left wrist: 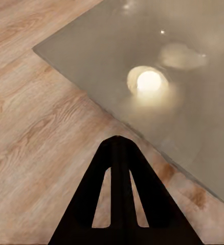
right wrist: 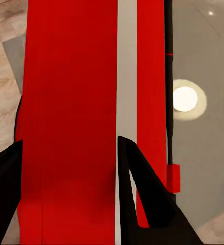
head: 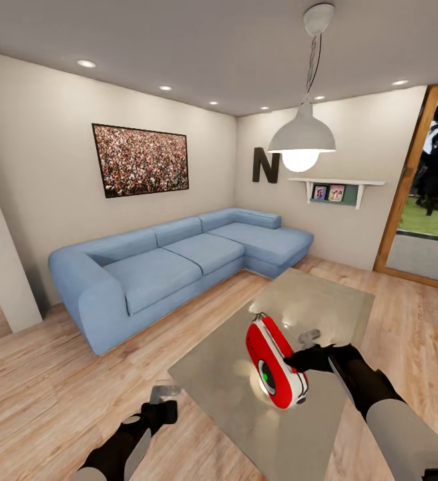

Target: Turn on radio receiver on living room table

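Head view: sofa (head: 179,267) beyond table (head: 326,294).

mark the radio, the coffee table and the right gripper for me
radio receiver (head: 274,361): head view, on its red front face above the dial.
table (head: 326,300): head view, on the bare glass top behind the radio.
right gripper (head: 298,361): head view, at its fingertips against the radio's side.

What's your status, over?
Right gripper shut on the radio receiver, lifted above the table. Left gripper shut, empty, over floor at the table's edge. Nothing blocking.
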Robot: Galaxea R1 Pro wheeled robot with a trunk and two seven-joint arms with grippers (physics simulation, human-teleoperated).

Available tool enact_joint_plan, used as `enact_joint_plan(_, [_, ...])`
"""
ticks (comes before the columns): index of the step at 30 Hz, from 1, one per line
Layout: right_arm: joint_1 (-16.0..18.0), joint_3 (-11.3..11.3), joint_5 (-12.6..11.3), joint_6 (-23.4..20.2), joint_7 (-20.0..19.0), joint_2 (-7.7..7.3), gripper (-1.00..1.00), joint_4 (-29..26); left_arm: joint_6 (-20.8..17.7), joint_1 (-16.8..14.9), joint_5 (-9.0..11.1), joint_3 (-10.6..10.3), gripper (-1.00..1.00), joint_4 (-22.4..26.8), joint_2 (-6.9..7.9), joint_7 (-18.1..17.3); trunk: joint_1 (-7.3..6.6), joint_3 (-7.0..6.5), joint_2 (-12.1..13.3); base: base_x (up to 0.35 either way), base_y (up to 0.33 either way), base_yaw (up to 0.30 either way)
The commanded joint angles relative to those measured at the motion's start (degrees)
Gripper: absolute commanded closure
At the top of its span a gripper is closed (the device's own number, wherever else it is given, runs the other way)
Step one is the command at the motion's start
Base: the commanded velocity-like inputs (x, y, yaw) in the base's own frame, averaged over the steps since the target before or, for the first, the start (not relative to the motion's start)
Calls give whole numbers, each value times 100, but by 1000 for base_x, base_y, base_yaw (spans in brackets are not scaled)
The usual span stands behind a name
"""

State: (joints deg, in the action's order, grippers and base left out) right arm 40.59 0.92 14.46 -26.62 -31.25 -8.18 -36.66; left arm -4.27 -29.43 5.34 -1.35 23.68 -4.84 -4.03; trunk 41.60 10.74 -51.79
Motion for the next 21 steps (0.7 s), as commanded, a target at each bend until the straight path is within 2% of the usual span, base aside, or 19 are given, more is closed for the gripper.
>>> enact_joint_plan(1, [0,-3,-50,-26,17,1,100,-9,57,-2,3,40,100,-146,25,27,0,-1,-1,0,0,0])
enact_joint_plan(4, [1,2,-49,-176,73,1,100,-24,387,-2,7,190,100,-820,228,150,0,-1,-1,0,0,0])
enact_joint_plan(6, [2,8,-49,-514,82,1,100,-48,553,-2,9,225,100,-1148,356,175,0,-1,-1,0,0,0])
enact_joint_plan(10, [2,5,-46,-1162,93,1,100,-178,660,-2,7,244,100,-1607,463,195,0,-1,-1,0,0,0])
enact_joint_plan(14, [2,6,0,-1365,251,1,100,-212,687,0,-7,242,100,-1787,485,193,0,-1,-1,0,0,0])
enact_joint_plan(18, [2,12,2,-1379,585,7,100,-208,688,6,-20,240,100,-1835,497,167,0,-1,-1,0,0,0])
enact_joint_plan(21, [2,27,-5,-1375,627,15,100,-198,681,7,0,240,100,-1839,481,155,0,-1,-1,0,0,0])
